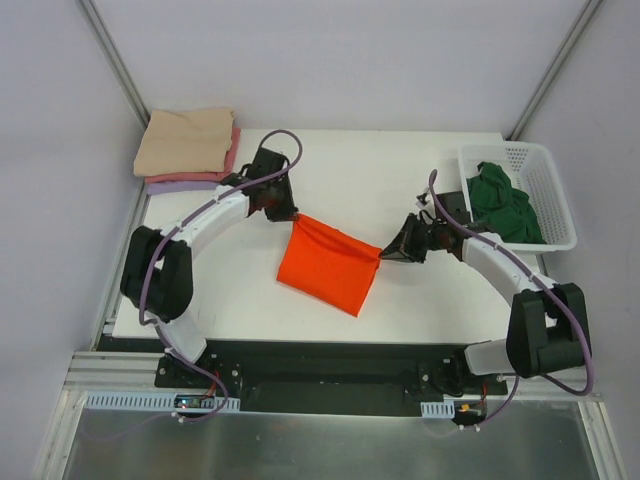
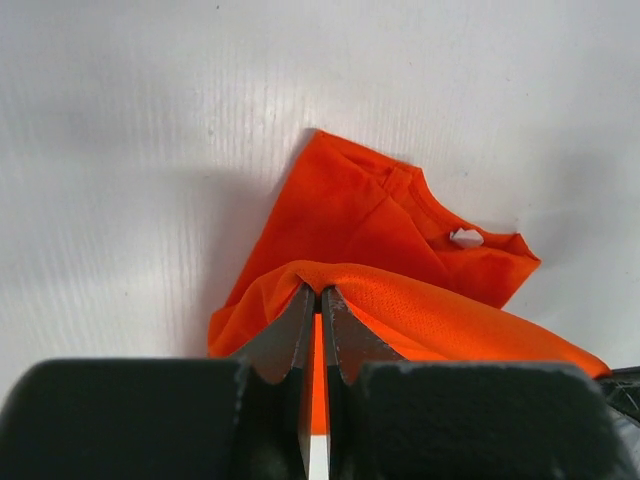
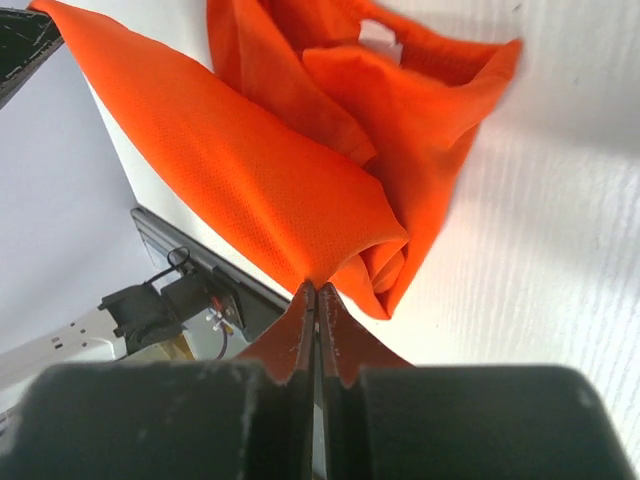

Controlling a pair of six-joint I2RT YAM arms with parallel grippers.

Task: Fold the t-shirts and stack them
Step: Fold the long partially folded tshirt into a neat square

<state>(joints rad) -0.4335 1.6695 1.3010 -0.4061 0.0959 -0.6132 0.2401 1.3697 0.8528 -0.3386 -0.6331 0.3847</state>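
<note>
The orange t-shirt (image 1: 328,264) hangs stretched between both grippers above the middle of the table, its lower part resting on the table. My left gripper (image 1: 293,214) is shut on its upper left corner (image 2: 318,290). My right gripper (image 1: 384,253) is shut on its right corner (image 3: 317,284). In the left wrist view the orange t-shirt (image 2: 370,215) shows its collar beyond the jaws. The dark green t-shirt (image 1: 506,202) lies crumpled in the white mesh basket (image 1: 555,196). Beige (image 1: 185,140), pink (image 1: 234,150) and lavender (image 1: 178,186) t-shirts lie folded in a stack at the back left.
The white table top (image 1: 390,160) ends at a black rail along the near edge (image 1: 330,355). The basket stands at the right edge, close behind the right arm. Grey walls enclose the back and sides.
</note>
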